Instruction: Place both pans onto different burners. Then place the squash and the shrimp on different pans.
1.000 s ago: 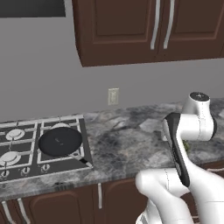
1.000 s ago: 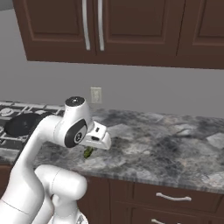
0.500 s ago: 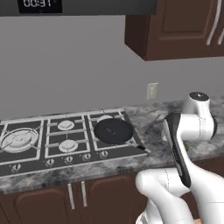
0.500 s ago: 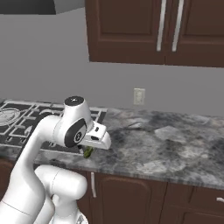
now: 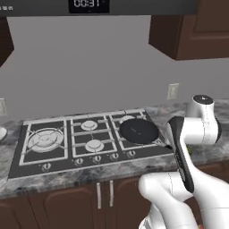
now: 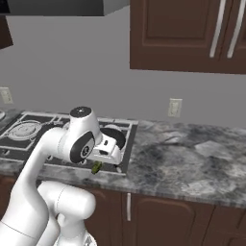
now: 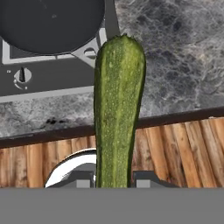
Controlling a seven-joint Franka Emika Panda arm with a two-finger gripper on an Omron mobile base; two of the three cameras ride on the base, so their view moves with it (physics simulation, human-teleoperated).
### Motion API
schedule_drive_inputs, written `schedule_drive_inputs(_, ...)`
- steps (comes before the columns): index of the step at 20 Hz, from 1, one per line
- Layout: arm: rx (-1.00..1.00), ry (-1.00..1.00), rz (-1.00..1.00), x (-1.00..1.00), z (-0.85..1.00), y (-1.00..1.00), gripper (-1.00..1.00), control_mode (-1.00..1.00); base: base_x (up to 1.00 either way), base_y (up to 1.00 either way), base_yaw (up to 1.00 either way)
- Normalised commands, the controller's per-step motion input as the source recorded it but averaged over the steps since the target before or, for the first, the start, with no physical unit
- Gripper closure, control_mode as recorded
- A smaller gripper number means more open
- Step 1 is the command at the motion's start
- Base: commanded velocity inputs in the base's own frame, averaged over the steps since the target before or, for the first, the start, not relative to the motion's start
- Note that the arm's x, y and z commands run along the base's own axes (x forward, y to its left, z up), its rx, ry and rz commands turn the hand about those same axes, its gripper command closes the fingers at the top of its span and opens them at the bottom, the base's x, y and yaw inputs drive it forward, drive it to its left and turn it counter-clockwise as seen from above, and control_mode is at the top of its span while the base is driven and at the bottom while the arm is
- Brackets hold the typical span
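My gripper (image 7: 114,179) is shut on the squash (image 7: 119,109), a long green one that points away from the hand over the counter's front edge. From the right base view the gripper (image 6: 104,160) hangs in front of the cooktop's right end, with the squash tip (image 6: 96,167) poking out below. A flat black pan (image 5: 138,131) sits on the right front burner, and also shows as the pan (image 7: 51,24) and, half behind the hand, the pan (image 6: 116,137). The other burners (image 5: 44,139) are bare. The shrimp is out of view.
The dark cooktop (image 5: 27,156) has knobs (image 5: 96,158) along its front. Grey stone counter (image 6: 192,163) runs to the right. A wall outlet (image 6: 174,107) and dark upper cabinets (image 6: 192,33) are behind. A pale round thing (image 5: 2,133) sits at the left edge.
The whole scene has slid to the right as the base drove left, bringing the full cooktop into view. The arm's pose and its hold on the squash are unchanged.
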Motion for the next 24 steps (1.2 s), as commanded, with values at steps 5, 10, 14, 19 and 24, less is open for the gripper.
schedule_drive_inputs(5, 0.00, 0.00, 0.00, 0.00, 0.00, 0.00, 1.00, 1.00, 0.12, 0.47, 0.05)
schedule_drive_inputs(10, 0.00, 0.00, 0.00, 0.00, 0.00, 0.00, 1.00, 1.00, 0.31, 0.37, 0.05)
schedule_drive_inputs(14, 0.00, 0.00, 0.00, 0.00, 0.00, 0.00, 1.00, 1.00, 0.44, 0.22, 0.00)
schedule_drive_inputs(19, 0.00, 0.00, 0.00, 0.00, 0.00, 0.00, 1.00, 1.00, 0.42, 0.18, 0.00)
schedule_drive_inputs(24, 0.00, 0.00, 0.00, 0.25, 0.00, 0.04, 1.00, -1.00, 0.30, 0.11, 0.00)
